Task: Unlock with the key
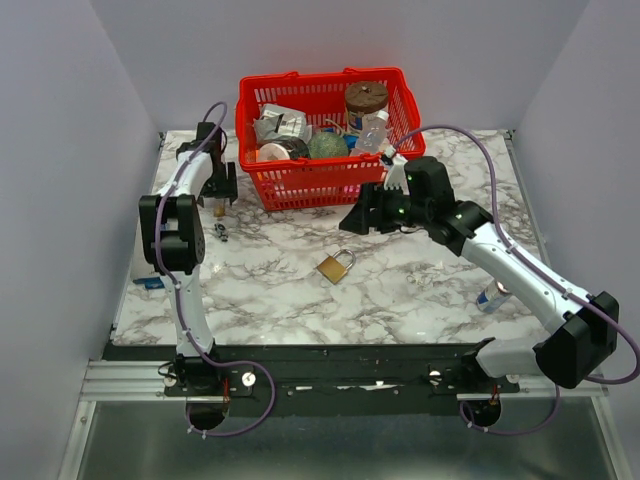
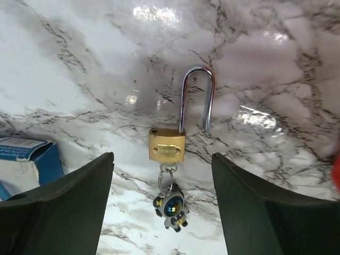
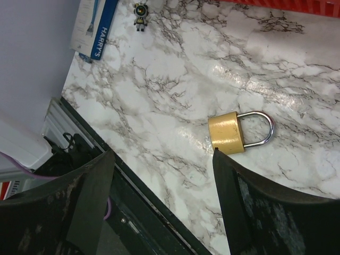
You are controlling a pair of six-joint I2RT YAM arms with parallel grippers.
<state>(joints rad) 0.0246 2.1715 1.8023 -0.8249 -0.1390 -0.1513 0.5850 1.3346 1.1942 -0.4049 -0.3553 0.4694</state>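
A small brass padlock (image 2: 167, 144) with a long shackle (image 2: 195, 95) lies on the marble table. Only one shackle leg enters the body; the other ends beside it. The key (image 2: 168, 169) sits in its keyhole, with a ring and an astronaut charm (image 2: 171, 207) hanging from it. My left gripper (image 2: 162, 212) hovers open above the charm, touching nothing. In the top view this padlock (image 1: 218, 211) lies beside the left gripper (image 1: 220, 197). A second, larger padlock (image 3: 234, 133) lies mid-table with its shackle closed. My right gripper (image 3: 162, 159) is open, well above the table.
A red basket (image 1: 325, 140) full of items stands at the back centre, close behind the right gripper and to the right of the left one. A blue box (image 1: 148, 283) lies at the left table edge. A small bottle (image 1: 490, 297) lies under the right arm. The dark front rail (image 3: 138, 196) runs along the near edge.
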